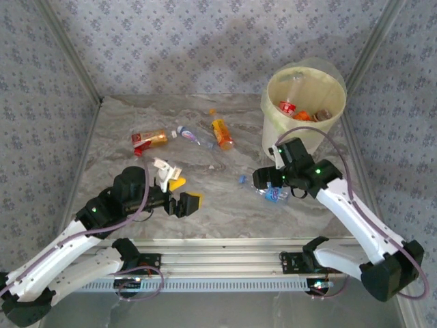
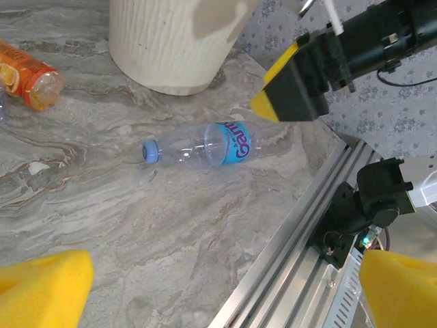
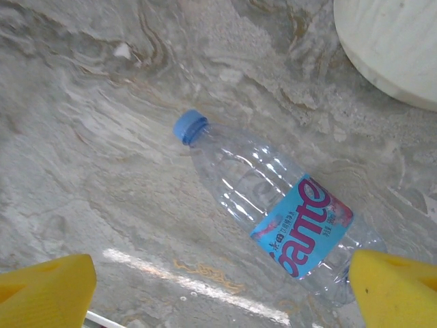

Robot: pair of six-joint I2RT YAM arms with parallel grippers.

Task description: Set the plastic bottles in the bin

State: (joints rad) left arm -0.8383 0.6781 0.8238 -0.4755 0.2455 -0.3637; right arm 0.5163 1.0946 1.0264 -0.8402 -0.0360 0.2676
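A clear plastic bottle (image 1: 270,191) (image 2: 205,147) (image 3: 273,212) with a blue label and blue cap lies on its side on the marble table, near the foot of the bin. My right gripper (image 1: 268,179) (image 3: 222,290) hovers over it, open, with its yellow pads on either side and apart from it. Off to the left, my left gripper (image 1: 184,193) (image 2: 229,287) stands open over bare table. Three more bottles lie further back: a red-labelled one (image 1: 149,139), a clear one (image 1: 193,135) and an orange one (image 1: 222,133) (image 2: 34,78). The white bin (image 1: 321,133) (image 2: 171,41) (image 3: 396,41) at the back right holds several bottles (image 1: 300,111).
An aluminium rail (image 1: 218,263) (image 2: 300,225) runs along the near table edge, with the right arm's black base (image 2: 362,212) bolted to it. Patterned walls close in the left, back and right sides.
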